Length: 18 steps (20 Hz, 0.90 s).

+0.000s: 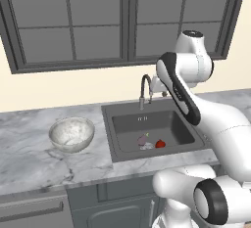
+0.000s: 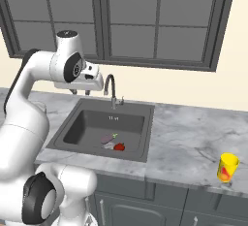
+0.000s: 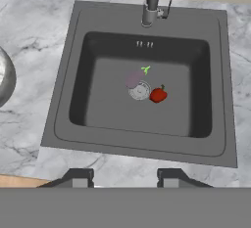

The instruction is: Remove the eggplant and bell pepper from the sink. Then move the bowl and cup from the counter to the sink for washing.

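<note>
In the dark sink (image 1: 109,124) (image 2: 67,129) (image 3: 62,109) the purple eggplant (image 1: 143,137) (image 2: 107,138) (image 3: 133,79) lies beside the drain, its green stem toward the faucet. The red bell pepper (image 1: 160,144) (image 2: 119,147) (image 3: 158,95) sits just to its right. My gripper (image 2: 81,92) (image 3: 124,179) hangs high above the basin's front edge, open and holding nothing. The marbled bowl (image 1: 71,134) (image 3: 5,82) stands on the counter (image 1: 29,158) left of the sink. The yellow cup (image 2: 227,167) stands on the counter (image 2: 193,137) far to the right, near its front edge.
A curved gooseneck faucet (image 1: 145,90) (image 2: 111,90) (image 3: 152,2) rises behind the basin, close to my hand. The round whitish drain (image 3: 139,91) lies between the two vegetables. A dark-framed window (image 1: 122,21) spans the wall behind. Dark cabinets (image 1: 112,197) run below the counter.
</note>
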{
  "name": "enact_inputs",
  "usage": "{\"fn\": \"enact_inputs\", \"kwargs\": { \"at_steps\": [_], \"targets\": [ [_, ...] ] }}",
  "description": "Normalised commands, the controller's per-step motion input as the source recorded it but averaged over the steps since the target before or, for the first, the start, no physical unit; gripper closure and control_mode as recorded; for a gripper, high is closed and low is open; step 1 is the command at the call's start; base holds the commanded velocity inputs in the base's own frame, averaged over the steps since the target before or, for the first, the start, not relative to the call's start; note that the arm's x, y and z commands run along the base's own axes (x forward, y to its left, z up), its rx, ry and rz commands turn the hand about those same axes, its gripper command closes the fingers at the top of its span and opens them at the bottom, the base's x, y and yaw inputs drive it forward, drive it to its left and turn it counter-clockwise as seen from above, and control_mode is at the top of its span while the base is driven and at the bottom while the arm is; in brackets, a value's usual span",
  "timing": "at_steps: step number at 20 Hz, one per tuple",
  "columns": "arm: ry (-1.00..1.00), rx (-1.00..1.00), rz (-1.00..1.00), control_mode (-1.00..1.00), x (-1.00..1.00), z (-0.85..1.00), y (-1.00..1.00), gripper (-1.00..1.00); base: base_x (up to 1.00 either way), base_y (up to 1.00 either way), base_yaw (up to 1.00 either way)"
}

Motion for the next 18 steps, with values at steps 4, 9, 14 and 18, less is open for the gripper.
{"fn": "enact_inputs", "kwargs": {
  "at_steps": [4,9,14,18],
  "targets": [
    [0.00,0.00,0.00,-1.00,-0.01,0.00,0.00,-1.00,0.00,0.00,0.00],
    [-0.03,0.00,0.00,-1.00,-0.10,-0.01,-0.03,-1.00,0.00,0.00,0.00],
    [-0.02,0.00,0.00,-1.00,-0.19,-0.05,-0.03,-1.00,0.00,0.00,0.00],
    [-0.04,0.00,0.00,-1.00,-0.24,-0.09,-0.02,-1.00,0.00,0.00,0.00]
  ]
}}
